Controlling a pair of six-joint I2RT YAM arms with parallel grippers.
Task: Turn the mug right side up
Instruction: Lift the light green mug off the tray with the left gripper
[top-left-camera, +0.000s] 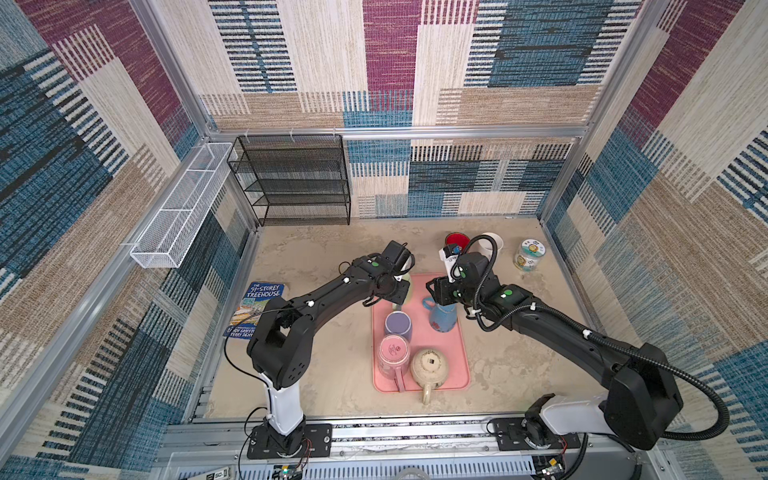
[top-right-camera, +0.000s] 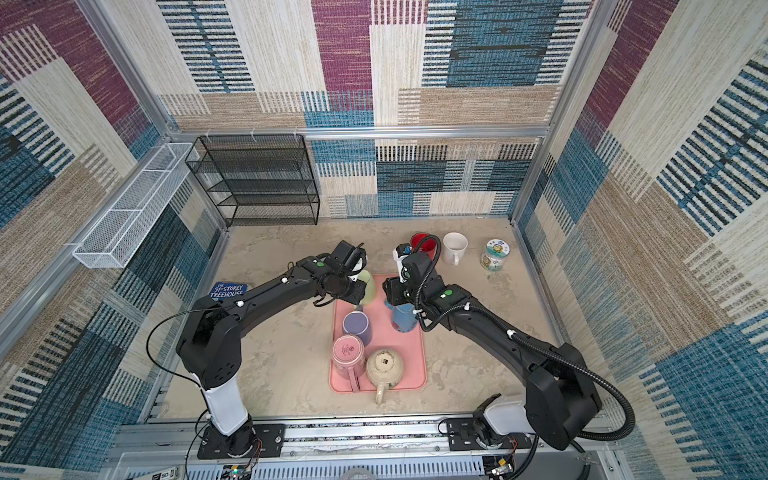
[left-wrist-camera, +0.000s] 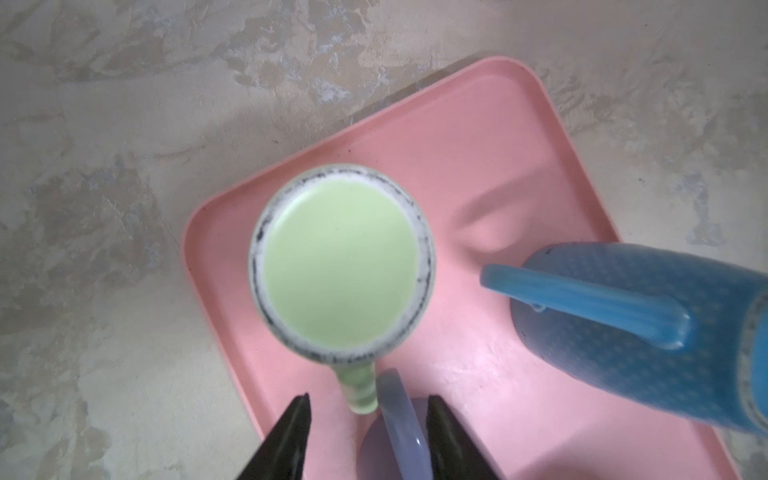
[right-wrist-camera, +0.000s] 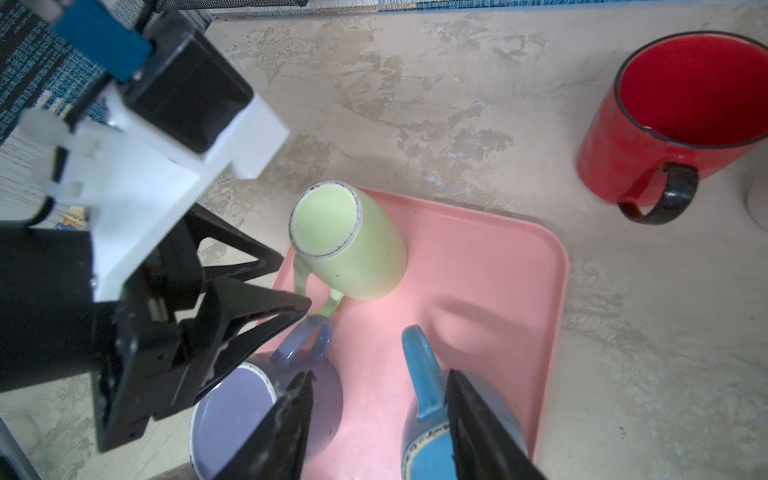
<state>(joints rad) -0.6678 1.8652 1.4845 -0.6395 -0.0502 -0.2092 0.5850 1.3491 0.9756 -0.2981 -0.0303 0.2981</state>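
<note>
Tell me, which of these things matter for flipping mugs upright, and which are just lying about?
In the job: pink tray; the bottom-up mugs on it: green mug, purple mug, blue mug, pink mug, cream mug.
Lying about: red mug and white mug (already upright), jar, book, black shelf, white basket.

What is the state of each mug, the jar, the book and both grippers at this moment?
green mug, upside down on the pink tray
purple mug, upside down
pink mug, upside down
beige mug, upside down
blue mug, upside down
red mug, upright
white mug, upright
jar, upright, lid on
book, closed, flat
left gripper, open
right gripper, open
</note>
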